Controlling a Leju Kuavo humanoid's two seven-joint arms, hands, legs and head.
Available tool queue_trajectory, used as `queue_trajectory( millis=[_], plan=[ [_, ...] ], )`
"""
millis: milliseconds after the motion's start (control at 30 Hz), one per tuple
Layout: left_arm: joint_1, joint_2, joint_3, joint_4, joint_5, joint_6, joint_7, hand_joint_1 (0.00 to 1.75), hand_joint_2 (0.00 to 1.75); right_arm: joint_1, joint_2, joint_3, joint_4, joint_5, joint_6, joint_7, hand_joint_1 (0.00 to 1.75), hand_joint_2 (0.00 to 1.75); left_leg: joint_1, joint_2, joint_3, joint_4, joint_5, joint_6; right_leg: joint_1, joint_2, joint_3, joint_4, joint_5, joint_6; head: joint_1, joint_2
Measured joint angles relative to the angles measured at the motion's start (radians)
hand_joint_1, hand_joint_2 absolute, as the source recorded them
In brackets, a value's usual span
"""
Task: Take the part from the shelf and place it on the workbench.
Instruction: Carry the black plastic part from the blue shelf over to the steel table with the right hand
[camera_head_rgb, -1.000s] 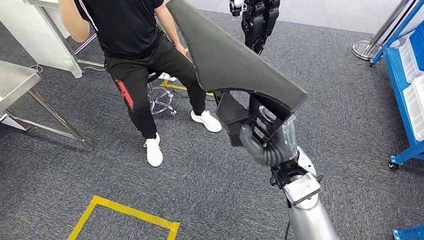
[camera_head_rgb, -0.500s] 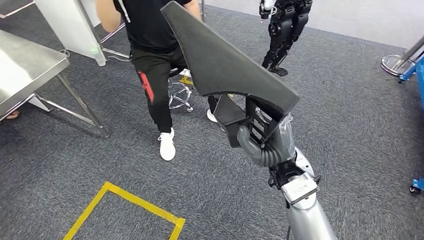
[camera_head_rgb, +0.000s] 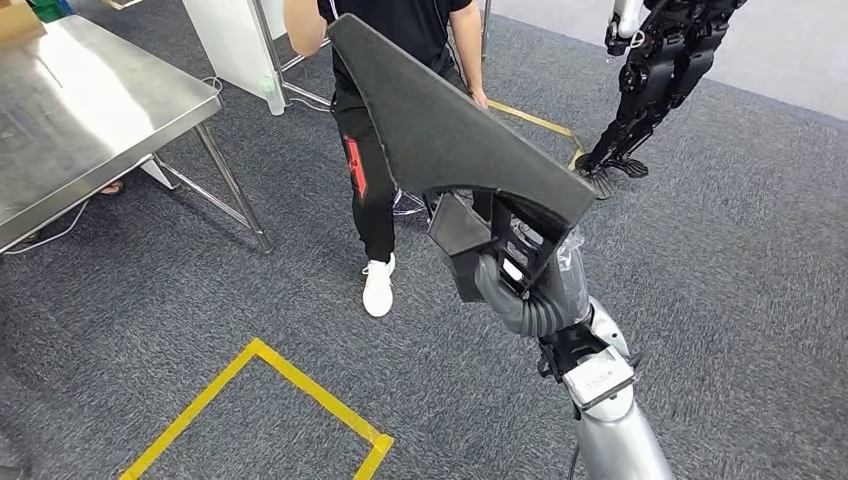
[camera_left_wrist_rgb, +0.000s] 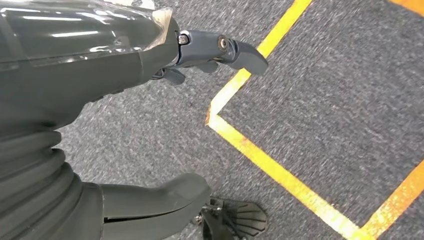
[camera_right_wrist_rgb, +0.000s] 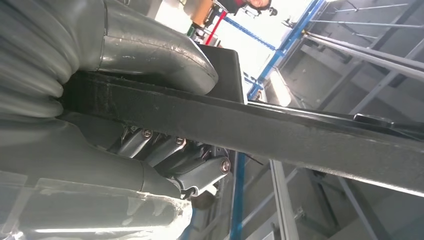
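Here the right hand (camera_head_rgb: 520, 270) is clamped on the part (camera_head_rgb: 440, 120), a long dark panel with a felt-like face, gripping a black bracket on its underside; the right wrist view shows the thumb (camera_right_wrist_rgb: 150, 55) on one side of the panel's edge (camera_right_wrist_rgb: 300, 135) and the fingers (camera_right_wrist_rgb: 165, 150) curled under the other. The part is raised in the air in front of the robot, tilted, with its narrow end pointing up and away. The left hand (camera_left_wrist_rgb: 200, 55) hangs low over the carpet beside a yellow floor marking (camera_left_wrist_rgb: 270, 160), holding nothing, its fingers loosely bent and apart from the thumb.

Because the hold lies at one end of a long panel, most of the length overhangs the hand; the likely failure is the part pivoting or slipping in the grip during a step or a turn.

Beyond the hand, a person (camera_head_rgb: 385, 130) sits near the panel's far tip, by this view close enough to be struck if the part swings sideways.

Farther left stands the steel workbench (camera_head_rgb: 90, 120), well apart from the part, so the carry is judged unfinished. A low approach could knock the panel's leading end against the bench edge or its leg (camera_head_rgb: 232, 190). Another robot (camera_head_rgb: 660, 70) stands at the far right.
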Motion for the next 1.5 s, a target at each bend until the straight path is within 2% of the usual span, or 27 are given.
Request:
queue_trajectory(
  millis=[67, 133, 200, 233, 267, 300, 367, 433, 500, 567, 600, 667, 733, 767, 800, 867, 933, 1000, 1033, 1100, 1167, 1233, 1267, 1333, 1400, 1467, 1500],
  plan=[
    [0.001, 0.0, 0.001, 0.0, 0.0, 0.001, 0.0, 0.0, 1.75, 0.0, 0.003, 0.001, 0.002, 0.0, 0.001, 0.0, 1.75, 1.75, 0.001, 0.036, -0.015, 0.032, -0.022, -0.011, -0.004, -0.015, 0.003, -0.004, 0.001, -0.016, -0.003, 0.0],
    [-0.001, -0.001, 0.001, 0.0, 0.0, 0.002, -0.001, 0.0, 1.75, 0.0, 0.004, 0.001, 0.003, 0.0, 0.002, 0.0, 1.75, 1.75, 0.002, 0.089, -0.069, 0.14, -0.081, -0.02, -0.003, -0.034, 0.005, -0.005, -0.001, -0.028, -0.007, 0.0],
    [-0.002, -0.002, 0.001, 0.0, 0.0, 0.002, -0.001, 0.0, 1.75, 0.001, 0.005, 0.001, 0.006, 0.0, 0.002, 0.0, 1.75, 1.75, 0.007, 0.109, -0.135, 0.263, -0.128, -0.026, 0.001, -0.055, 0.005, -0.005, -0.003, -0.033, -0.008, 0.0],
    [-0.001, -0.002, 0.001, 0.0, 0.0, 0.002, -0.001, 0.0, 1.75, 0.001, 0.005, 0.001, 0.008, 0.0, 0.002, 0.0, 1.75, 1.75, 0.008, 0.112, -0.15, 0.286, -0.127, -0.027, 0.002, -0.065, 0.005, -0.005, -0.004, -0.034, -0.008, 0.0],
    [0.0, -0.002, 0.001, 0.0, 0.0, 0.002, -0.001, 0.0, 1.75, 0.001, 0.005, 0.001, 0.01, 0.0, 0.002, 0.0, 1.75, 1.75, 0.009, 0.116, -0.143, 0.267, -0.106, -0.027, 0.002, -0.075, 0.006, -0.005, -0.005, -0.034, -0.008, 0.0],
    [0.0, -0.002, 0.001, 0.0, 0.0, 0.002, -0.002, 0.0, 1.75, 0.001, 0.005, 0.001, 0.011, 0.0, 0.002, 0.0, 1.75, 1.75, 0.008, 0.124, -0.115, 0.211, -0.073, -0.026, 0.002, -0.084, 0.008, -0.005, -0.007, -0.033, -0.008, 0.0],
    [-0.002, -0.001, 0.001, 0.0, 0.0, 0.002, -0.002, 0.0, 1.75, 0.001, 0.005, 0.001, 0.012, 0.0, 0.002, 0.0, 1.75, 1.75, 0.004, 0.164, -0.043, 0.074, -0.017, -0.018, 0.007, -0.1, 0.013, -0.005, -0.012, -0.028, -0.008, 0.0],
    [-0.005, -0.001, 0.001, -0.001, 0.0, 0.002, -0.003, 0.0, 1.75, 0.0, 0.005, 0.001, 0.012, 0.0, 0.002, 0.0, 1.75, 1.75, -0.003, 0.183, -0.012, 0.012, -0.003, -0.009, 0.015, -0.116, 0.018, -0.004, -0.018, -0.018, -0.005, 0.0],
    [-0.004, -0.001, 0.001, -0.001, 0.0, 0.002, -0.003, 0.0, 1.75, 0.0, 0.005, 0.001, 0.013, 0.0, 0.002, 0.0, 1.75, 1.75, -0.008, 0.16, -0.012, 0.007, -0.002, 0.002, 0.019, -0.134, 0.023, -0.007, -0.022, -0.007, -0.004, 0.0],
    [-0.003, -0.002, 0.001, -0.001, 0.0, 0.002, -0.003, 0.0, 1.75, 0.001, 0.005, 0.001, 0.014, 0.0, 0.002, -0.001, 1.75, 1.75, -0.005, 0.139, -0.003, -0.005, 0.005, 0.016, 0.018, -0.114, 0.017, 0.016, -0.04, 0.0, -0.003, 0.0],
    [-0.003, -0.003, 0.001, -0.001, 0.0, 0.002, -0.002, 0.0, 1.75, 0.001, 0.004, 0.001, 0.014, 0.0, 0.002, -0.002, 1.75, 1.75, -0.002, 0.128, 0.003, -0.01, 0.008, 0.022, 0.017, -0.09, 0.0, 0.057, -0.06, -0.001, -0.001, 0.0],
    [-0.005, -0.003, 0.001, -0.001, 0.001, 0.003, -0.002, 0.0, 1.75, 0.004, 0.004, 0.001, 0.017, 0.0, 0.002, -0.005, 1.75, 1.75, 0.001, 0.106, 0.003, -0.012, 0.01, 0.029, 0.012, -0.041, -0.068, 0.19, -0.115, -0.007, 0.003, 0.0],
    [-0.005, -0.003, 0.001, -0.001, 0.0, 0.003, -0.002, 0.0, 1.75, 0.009, 0.003, 0.001, 0.02, -0.001, 0.002, -0.005, 1.75, 1.75, 0.0, 0.078, 0.003, -0.012, 0.009, 0.029, 0.011, -0.028, -0.121, 0.283, -0.138, -0.003, 0.005, 0.0],
    [-0.004, -0.004, 0.001, -0.001, 0.0, 0.003, -0.002, 0.0, 1.75, 0.011, 0.003, 0.001, 0.021, -0.001, 0.002, -0.005, 1.75, 1.75, 0.0, 0.064, 0.004, -0.011, 0.009, 0.029, 0.011, -0.026, -0.121, 0.273, -0.126, 0.005, 0.005, 0.0],
    [-0.003, -0.005, 0.001, -0.001, 0.0, 0.003, -0.001, 0.0, 1.75, 0.011, 0.002, 0.001, 0.022, 0.0, 0.002, -0.005, 1.75, 1.75, 0.001, 0.05, 0.006, -0.011, 0.009, 0.028, 0.01, -0.022, -0.1, 0.223, -0.099, 0.013, 0.005, 0.0],
    [-0.003, -0.007, 0.001, -0.001, -0.001, 0.003, -0.001, 0.0, 1.75, 0.011, 0.002, 0.001, 0.023, 0.0, 0.002, -0.005, 1.75, 1.75, -0.001, 0.025, 0.008, -0.008, 0.006, 0.023, 0.006, 0.003, -0.036, 0.077, -0.036, 0.024, 0.005, 0.0],
    [-0.003, -0.007, 0.001, -0.001, -0.001, 0.004, -0.001, 0.0, 1.75, 0.011, 0.002, 0.001, 0.023, 0.0, 0.002, -0.005, 1.75, 1.75, -0.003, 0.007, 0.006, -0.005, 0.003, 0.013, 0.005, 0.02, 0.0, 0.0, -0.007, 0.016, 0.005, 0.0],
    [0.0, -0.007, 0.001, -0.001, -0.001, 0.005, -0.001, 0.0, 1.75, 0.01, 0.003, 0.001, 0.024, 0.0, 0.002, -0.005, 1.75, 1.75, -0.002, -0.005, 0.001, -0.006, 0.004, 0.001, 0.006, 0.008, 0.004, -0.006, -0.003, 0.0, 0.005, 0.0],
    [0.001, -0.006, 0.001, -0.001, -0.001, 0.005, -0.001, 0.0, 1.75, 0.009, 0.003, 0.001, 0.024, 0.0, 0.002, -0.005, 1.75, 1.75, -0.001, 0.002, -0.001, -0.004, 0.002, -0.004, 0.003, 0.001, 0.006, -0.008, -0.001, -0.006, 0.004, 0.0],
    [0.001, -0.004, 0.001, -0.001, -0.001, 0.007, -0.001, 0.0, 1.75, 0.007, 0.005, 0.001, 0.024, 0.0, 0.002, -0.005, 1.75, 1.75, -0.001, 0.047, -0.024, 0.045, -0.03, -0.014, -0.003, -0.016, 0.011, -0.013, 0.001, -0.022, 0.0, 0.0],
    [-0.002, -0.005, 0.001, -0.001, -0.002, 0.01, -0.001, 0.0, 1.75, 0.007, 0.006, 0.001, 0.025, 0.0, 0.002, -0.005, 1.75, 1.75, 0.002, 0.098, -0.085, 0.169, -0.094, -0.023, 0.0, -0.036, 0.013, -0.014, -0.003, -0.033, -0.004, 0.0],
    [-0.002, -0.005, 0.001, -0.001, -0.002, 0.012, -0.001, 0.0, 1.75, 0.007, 0.005, 0.001, 0.027, 0.0, 0.002, -0.005, 1.75, 1.75, 0.007, 0.111, -0.143, 0.275, -0.128, -0.029, 0.003, -0.057, 0.015, -0.014, -0.006, -0.037, -0.004, 0.0],
    [-0.001, -0.005, 0.001, -0.001, -0.002, 0.013, -0.001, 0.0, 1.75, 0.007, 0.005, 0.001, 0.028, 0.0, 0.002, -0.005, 1.75, 1.75, 0.008, 0.113, -0.147, 0.278, -0.117, -0.03, 0.004, -0.067, 0.016, -0.013, -0.007, -0.038, -0.004, 0.0],
    [-0.001, -0.004, 0.001, -0.001, -0.002, 0.014, 0.0, 0.0, 1.75, 0.007, 0.005, 0.001, 0.029, 0.0, 0.002, -0.005, 1.75, 1.75, 0.008, 0.131, -0.093, 0.17, -0.052, -0.027, 0.004, -0.085, 0.021, -0.013, -0.011, -0.036, -0.004, 0.0],
    [-0.003, -0.003, 0.001, -0.001, -0.002, 0.014, 0.0, 0.0, 1.75, 0.006, 0.005, 0.001, 0.03, 0.0, 0.002, -0.005, 1.75, 1.75, 0.001, 0.169, -0.026, 0.043, -0.005, -0.017, 0.011, -0.1, 0.028, -0.013, -0.018, -0.028, -0.003, 0.0],
    [-0.005, -0.002, 0.001, -0.001, -0.002, 0.014, 0.0, 0.0, 1.75, 0.005, 0.005, 0.001, 0.03, 0.0, 0.002, -0.005, 1.75, 1.75, -0.006, 0.181, -0.007, 0.003, -0.001, -0.008, 0.018, -0.115, 0.032, -0.014, -0.023, -0.019, -0.002, 0.0],
    [-0.005, -0.002, 0.001, -0.001, -0.002, 0.014, 0.0, 0.0, 1.75, 0.004, 0.005, 0.001, 0.03, 0.0, 0.002, -0.005, 1.75, 1.75, -0.007, 0.168, -0.008, 0.0, 0.0, -0.003, 0.021, -0.124, 0.036, -0.017, -0.025, -0.014, -0.001, 0.0]
  ],
)
